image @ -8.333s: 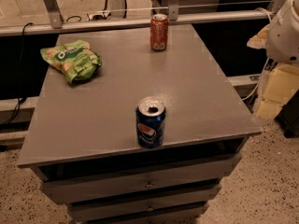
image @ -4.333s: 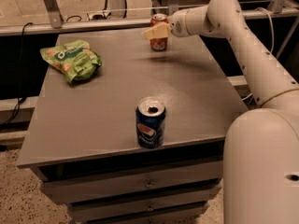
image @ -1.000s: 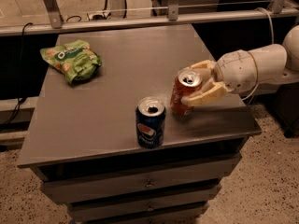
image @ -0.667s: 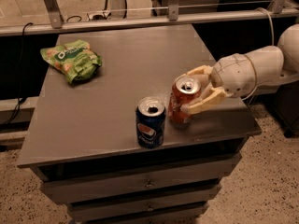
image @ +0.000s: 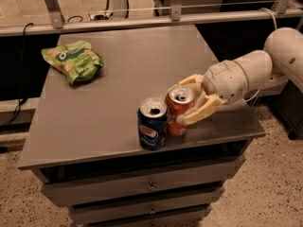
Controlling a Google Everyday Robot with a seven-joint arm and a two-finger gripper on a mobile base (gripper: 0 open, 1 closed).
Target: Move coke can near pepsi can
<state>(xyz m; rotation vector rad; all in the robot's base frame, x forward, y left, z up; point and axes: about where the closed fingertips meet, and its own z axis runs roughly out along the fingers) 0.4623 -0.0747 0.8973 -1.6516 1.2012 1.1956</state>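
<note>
The orange-red coke can stands upright near the front edge of the grey cabinet top, right beside the dark blue pepsi can, almost touching it. My gripper reaches in from the right, and its pale fingers are opening around the coke can, one in front and one behind. The pepsi can stands free to the left of the coke can.
A green chip bag lies at the back left of the top. Drawers sit below the front edge. A metal rail runs behind the cabinet. My arm fills the right side.
My gripper has carried the coke can from the back of the top to the front, and in the last second moved it left until it stands right beside the pepsi can.
</note>
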